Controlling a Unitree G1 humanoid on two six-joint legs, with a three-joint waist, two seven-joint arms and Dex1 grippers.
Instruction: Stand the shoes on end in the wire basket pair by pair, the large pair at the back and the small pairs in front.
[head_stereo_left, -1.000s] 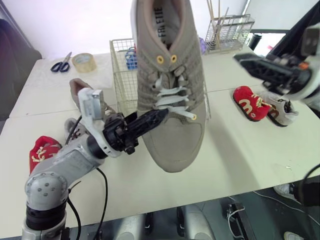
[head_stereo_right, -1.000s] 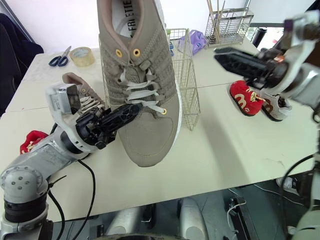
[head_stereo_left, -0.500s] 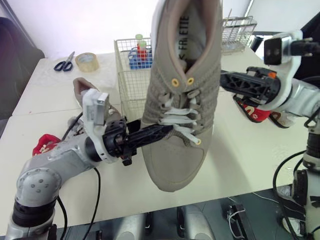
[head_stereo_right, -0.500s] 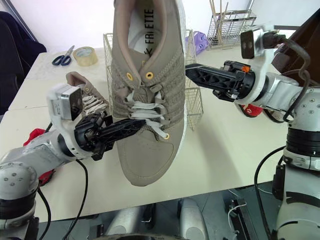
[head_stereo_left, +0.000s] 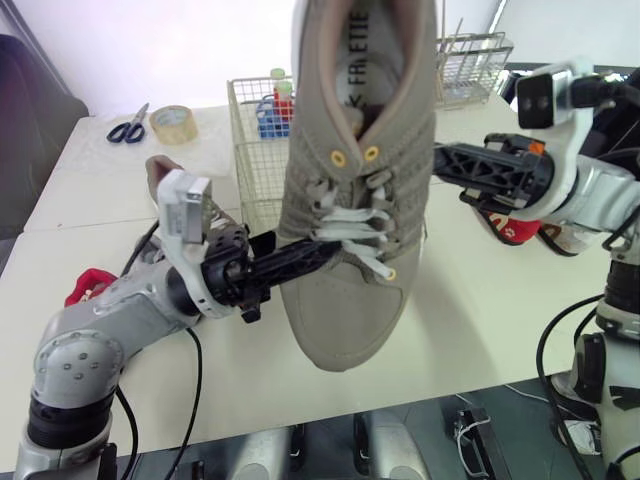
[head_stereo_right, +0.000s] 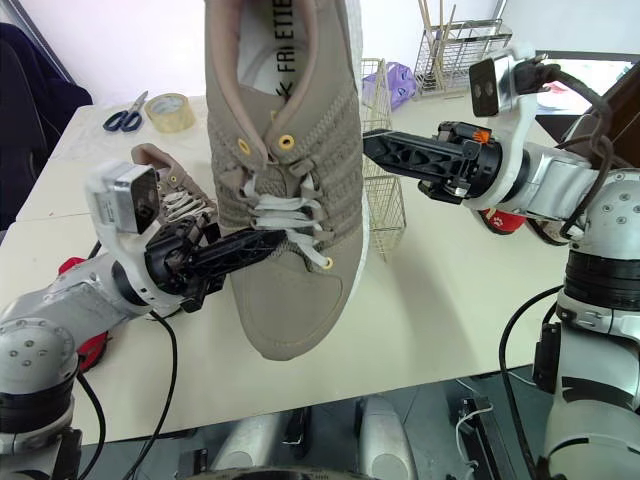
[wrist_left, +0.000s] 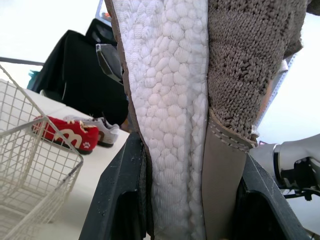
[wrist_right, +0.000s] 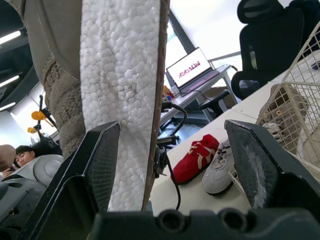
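We take this for an office that doubles as a robot lab. Pale surfaces (head_stereo_left: 480, 320) pushed together carry desk odds such as scissors (head_stereo_left: 126, 131) and a roll of tape (head_stereo_left: 170, 123) at the far left, with a wire rack (head_stereo_left: 470, 65) at the far right. Beyond them we see a black swivel chair (wrist_right: 265, 30), an open laptop (wrist_right: 192, 67) on another desk, strip lights (wrist_right: 12, 37) on the ceiling and a person's head (wrist_right: 27, 152) beside our own grey arm.
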